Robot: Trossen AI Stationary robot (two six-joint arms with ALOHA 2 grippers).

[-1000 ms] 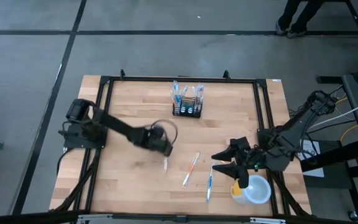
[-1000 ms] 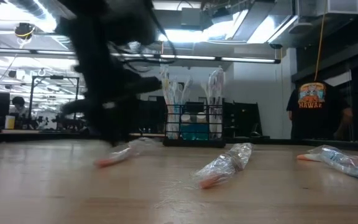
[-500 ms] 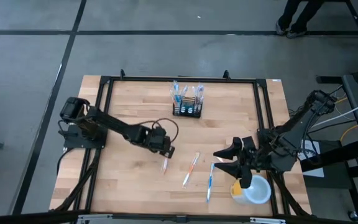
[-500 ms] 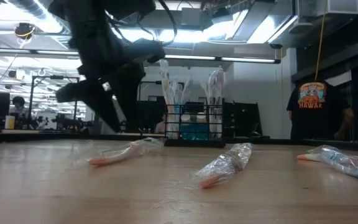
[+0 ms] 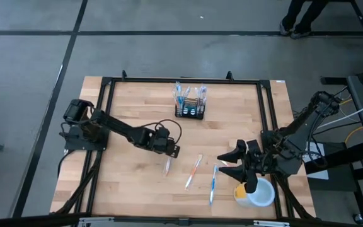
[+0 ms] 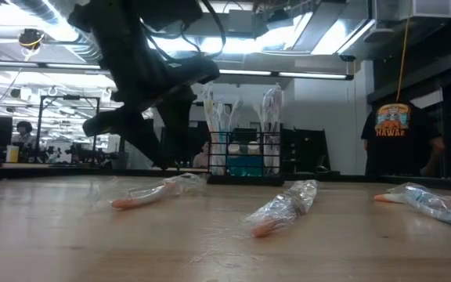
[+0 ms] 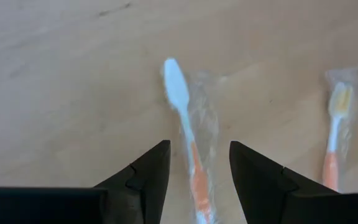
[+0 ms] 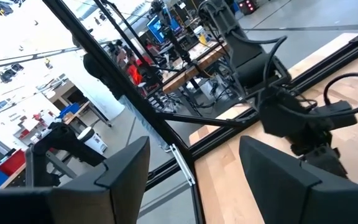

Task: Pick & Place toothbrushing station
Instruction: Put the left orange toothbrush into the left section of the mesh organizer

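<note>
The left gripper (image 5: 171, 153) hangs with its fingers apart just above a wrapped orange toothbrush (image 5: 167, 166) lying on the table (image 5: 131, 183); the black holder (image 5: 189, 112) stands well behind, and the right gripper (image 5: 227, 166) waits spread wide beside the cup (image 5: 257, 193)

Pale wood table (image 5: 137, 101); black wire-mesh holder (image 5: 189, 112); glossy plastic wrappers (image 6: 284, 205).

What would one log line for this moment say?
left gripper: open over wrapped orange toothbrush | right gripper: open, waiting by white cup | holder: far side
</note>
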